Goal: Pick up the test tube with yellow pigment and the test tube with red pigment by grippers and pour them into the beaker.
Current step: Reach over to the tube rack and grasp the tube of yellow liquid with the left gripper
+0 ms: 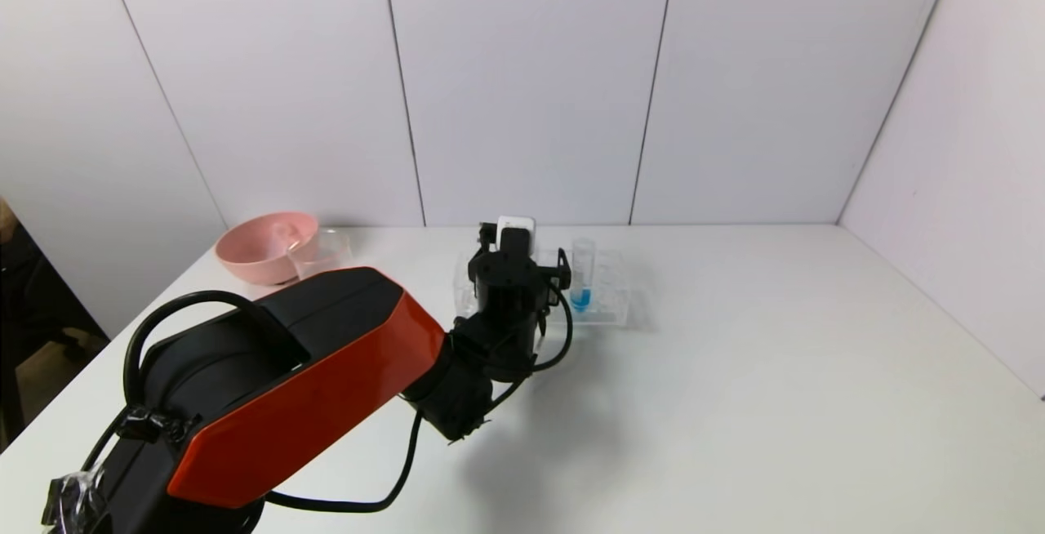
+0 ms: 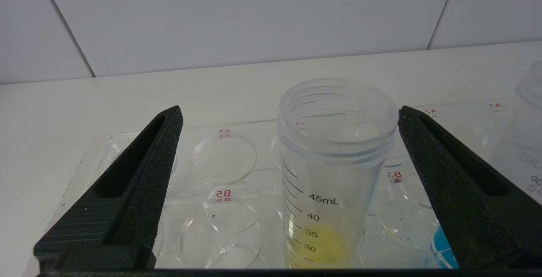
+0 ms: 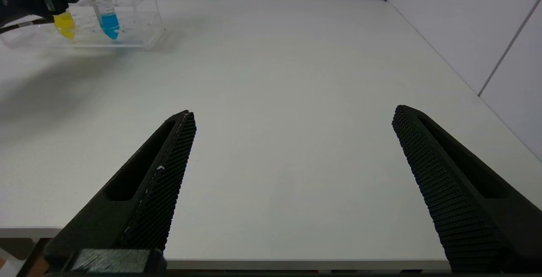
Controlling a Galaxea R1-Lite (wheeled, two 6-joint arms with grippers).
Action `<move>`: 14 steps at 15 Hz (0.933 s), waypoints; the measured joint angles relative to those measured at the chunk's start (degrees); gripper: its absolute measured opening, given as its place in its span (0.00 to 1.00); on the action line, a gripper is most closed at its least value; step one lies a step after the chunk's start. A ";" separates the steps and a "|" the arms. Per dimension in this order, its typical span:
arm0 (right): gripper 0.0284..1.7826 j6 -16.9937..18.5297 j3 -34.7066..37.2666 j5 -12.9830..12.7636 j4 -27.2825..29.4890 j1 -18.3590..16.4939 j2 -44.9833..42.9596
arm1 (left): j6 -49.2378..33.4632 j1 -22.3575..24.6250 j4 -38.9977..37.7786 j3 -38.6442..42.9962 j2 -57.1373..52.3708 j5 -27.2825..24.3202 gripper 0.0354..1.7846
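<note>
The left gripper (image 2: 288,118) stands wide apart around the test tube with yellow pigment (image 2: 332,175), a gap on either side. The clear, graduated tube stands upright in the rack (image 1: 608,305), beside the blue tube (image 1: 581,277). The right gripper (image 3: 292,118), spread wide, hangs over bare table (image 3: 296,78) well away from the rack.

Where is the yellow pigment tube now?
The yellow pigment tube stands in the clear rack, between the open left end effector fingers, beside the blue tube.

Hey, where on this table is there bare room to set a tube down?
Bare: the stretch from the rack to the right wall. Crowded: the far left, where the pink bowl touches the beaker, and where the left pincer is.
</note>
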 joint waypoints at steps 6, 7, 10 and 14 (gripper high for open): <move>0.95 -0.01 0.00 0.02 0.01 0.00 0.00 | 0.39 0.04 -0.78 -1.55 1.79 0.00 0.99; 0.95 -0.01 0.00 0.00 0.01 0.00 0.00 | 0.39 0.06 -0.88 -1.63 1.99 -0.02 0.99; 0.95 0.00 0.00 0.02 0.01 0.00 0.00 | 0.76 0.11 -1.02 -2.07 2.39 -0.07 0.98; 0.95 -0.01 0.00 0.02 0.01 0.00 0.00 | 2.44 0.09 -0.94 -2.45 2.84 -0.22 0.80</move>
